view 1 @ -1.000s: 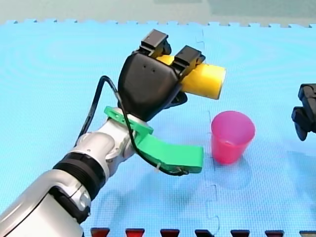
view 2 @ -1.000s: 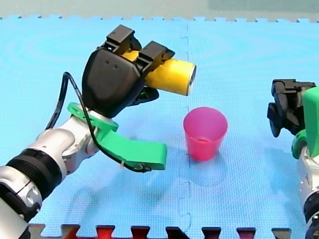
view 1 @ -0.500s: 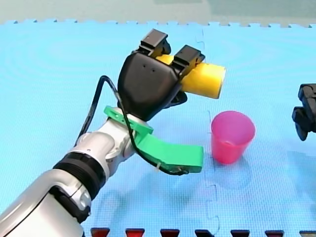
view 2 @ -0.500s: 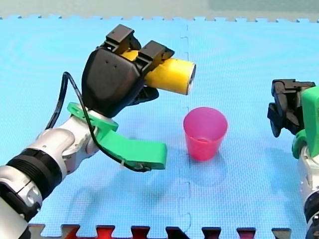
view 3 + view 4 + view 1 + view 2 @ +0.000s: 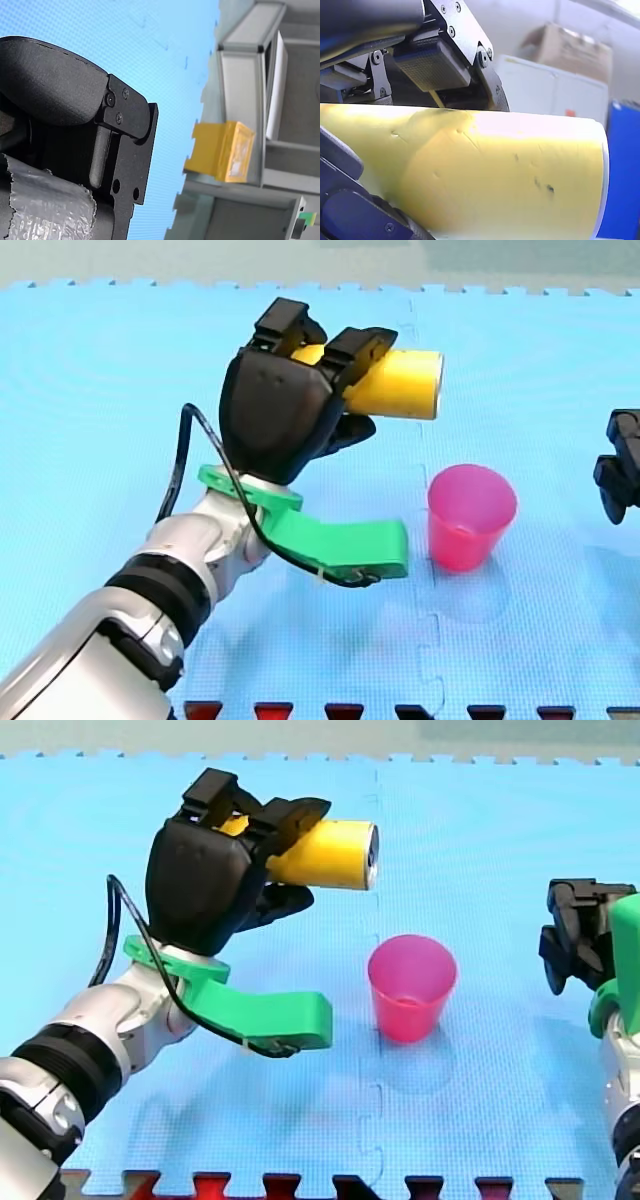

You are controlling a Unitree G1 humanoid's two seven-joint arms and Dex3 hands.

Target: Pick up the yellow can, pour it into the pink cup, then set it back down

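My left hand (image 5: 335, 370) is shut on the yellow can (image 5: 400, 385), holding it in the air above the mat. The can (image 5: 325, 855) lies almost level, with its open end facing right. It is up and to the left of the pink cup (image 5: 470, 520), not over the cup's mouth. The cup (image 5: 410, 985) stands upright on the mat. The second wrist view shows the can (image 5: 495, 175) close up, with black fingers (image 5: 430, 62) pressed on it. My right hand (image 5: 580, 935) is at the right edge of the mat and holds nothing.
A blue foam puzzle mat (image 5: 120, 390) covers the work surface, with a seam (image 5: 375, 1100) running past the cup. A green bracket (image 5: 340, 545) sticks out from my left wrist. Red tabs (image 5: 270, 710) line the near edge.
My left hand has risen and shifted slightly left. The can has tipped back from a downward slant towards the cup to nearly level. Cup and right hand have stayed in place.
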